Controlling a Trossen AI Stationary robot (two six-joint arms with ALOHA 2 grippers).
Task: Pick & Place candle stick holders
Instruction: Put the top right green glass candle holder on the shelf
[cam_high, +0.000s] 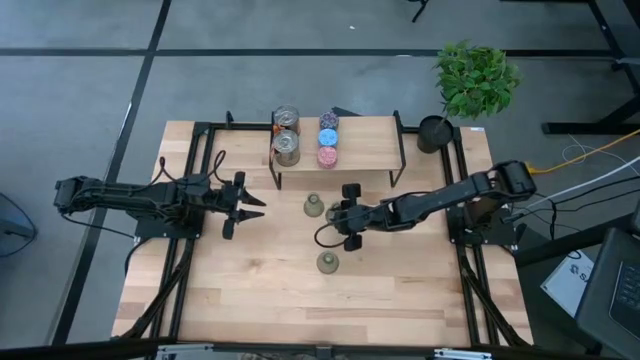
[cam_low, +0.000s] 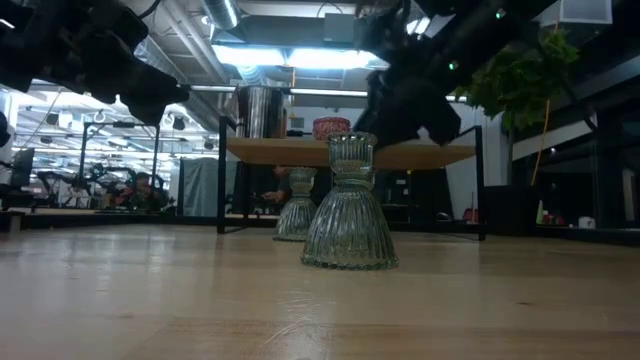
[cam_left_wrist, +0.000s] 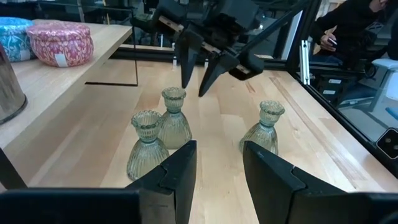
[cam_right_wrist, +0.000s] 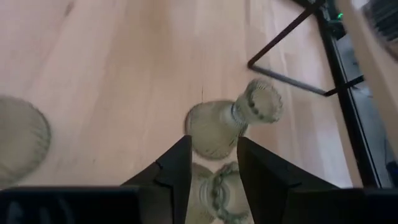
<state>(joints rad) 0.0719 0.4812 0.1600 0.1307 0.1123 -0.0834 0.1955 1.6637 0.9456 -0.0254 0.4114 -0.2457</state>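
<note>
Now the right tool (cam_high: 336, 213) hovers over the pale wooden desk (cam_high: 250, 290), fingers slightly spread, holding nothing, above three ribbed olive-green glass vase-shaped holders (cam_left_wrist: 173, 116) standing upright mid-desk. Two brushed silvery cylinders (cam_high: 286, 135) and three speckled round tins (cam_high: 328, 138) sit on the raised wooden shelf (cam_high: 370, 140). Left tool (cam_high: 250, 205) waits left, fingers parted, empty.

Ribbed green glass holders (cam_left_wrist: 175, 118) (glossy) on matt wooden table (cam_high: 260, 290).
</note>
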